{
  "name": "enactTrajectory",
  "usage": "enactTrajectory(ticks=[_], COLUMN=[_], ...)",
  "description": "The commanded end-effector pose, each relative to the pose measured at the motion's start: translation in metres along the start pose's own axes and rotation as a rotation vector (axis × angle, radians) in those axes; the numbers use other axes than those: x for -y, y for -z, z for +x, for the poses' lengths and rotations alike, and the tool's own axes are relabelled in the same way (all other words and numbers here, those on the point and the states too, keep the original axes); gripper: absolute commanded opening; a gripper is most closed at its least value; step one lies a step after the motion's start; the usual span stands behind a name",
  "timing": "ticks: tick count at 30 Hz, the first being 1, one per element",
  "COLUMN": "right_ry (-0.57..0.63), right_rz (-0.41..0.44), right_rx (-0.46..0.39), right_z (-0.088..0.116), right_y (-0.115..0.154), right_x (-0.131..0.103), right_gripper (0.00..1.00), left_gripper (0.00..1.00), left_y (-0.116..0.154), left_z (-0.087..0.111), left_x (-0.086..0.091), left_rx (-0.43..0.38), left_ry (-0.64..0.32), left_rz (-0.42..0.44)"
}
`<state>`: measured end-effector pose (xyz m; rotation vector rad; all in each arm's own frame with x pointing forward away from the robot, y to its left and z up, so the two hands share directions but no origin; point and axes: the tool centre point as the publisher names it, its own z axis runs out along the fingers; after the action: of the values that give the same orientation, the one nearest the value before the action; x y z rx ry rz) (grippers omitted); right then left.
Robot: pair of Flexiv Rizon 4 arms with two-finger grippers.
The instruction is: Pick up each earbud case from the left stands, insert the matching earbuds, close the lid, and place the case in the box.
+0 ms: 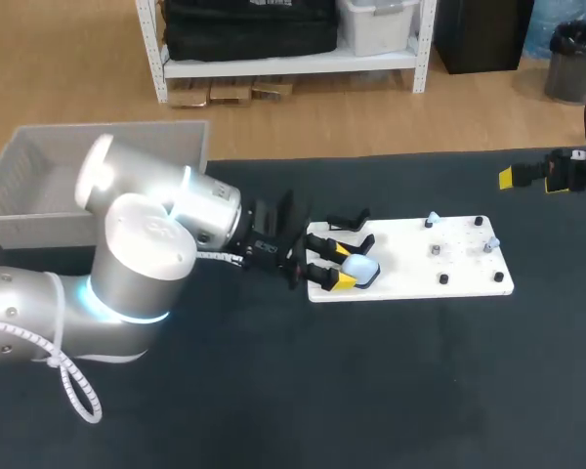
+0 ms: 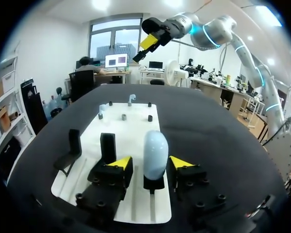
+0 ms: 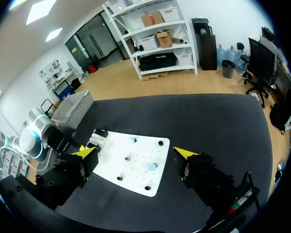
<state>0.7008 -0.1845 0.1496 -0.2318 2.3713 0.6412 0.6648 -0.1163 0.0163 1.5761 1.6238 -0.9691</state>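
A pale blue earbud case (image 1: pixel 364 268) stands upright on a black stand at the near left end of the white board (image 1: pixel 420 269). My left gripper (image 1: pixel 344 266) is level with it, one yellow tip on each side. In the left wrist view the case (image 2: pixel 155 145) sits between the fingers of that gripper (image 2: pixel 150 164); a gap shows on at least one side, so it is open. Two small pale earbuds (image 1: pixel 433 220) (image 1: pixel 490 244) stand on pegs further along the board. My right gripper (image 1: pixel 557 174) hangs open, high over the table's far right, holding nothing.
Two empty black stands (image 2: pixel 108 145) (image 2: pixel 73 145) rise from the board beside the left gripper. A grey box (image 1: pixel 78 176) sits at the table's back left corner, behind the left arm. Small black pegs dot the board (image 3: pixel 136 165).
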Motion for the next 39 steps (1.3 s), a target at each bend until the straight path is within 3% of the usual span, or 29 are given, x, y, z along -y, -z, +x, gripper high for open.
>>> enactTrajectory(ticks=[1, 30, 31, 33, 39], right_ry=[0.001, 0.001, 0.001, 0.001, 0.001], right_rz=[0.001, 0.001, 0.001, 0.001, 0.001], right_rx=[-0.001, -0.001, -0.001, -0.001, -0.001], right_z=[0.0, 0.0, 0.0, 0.0, 0.0], right_y=[0.0, 0.0, 0.0, 0.0, 0.0], right_x=[0.0003, 0.0003, 0.0003, 0.0003, 0.0003], right_gripper=[1.0, 1.0, 1.0, 1.0, 1.0], left_gripper=[0.46, 0.38, 0.34, 0.0, 0.0], left_y=[-0.0031, -0.0103, -0.0107, -0.0108, -0.0036], left_z=[0.0023, -0.0033, -0.0033, -0.0035, -0.0072], left_x=[0.0003, -0.0015, -0.0011, -0.0002, 0.0042], left_rx=[0.018, 0.064, 0.064, 0.066, 0.086], left_ry=[-0.001, -0.004, -0.004, -0.003, -0.006], left_rz=[-0.011, -0.017, -0.016, -0.016, -0.022])
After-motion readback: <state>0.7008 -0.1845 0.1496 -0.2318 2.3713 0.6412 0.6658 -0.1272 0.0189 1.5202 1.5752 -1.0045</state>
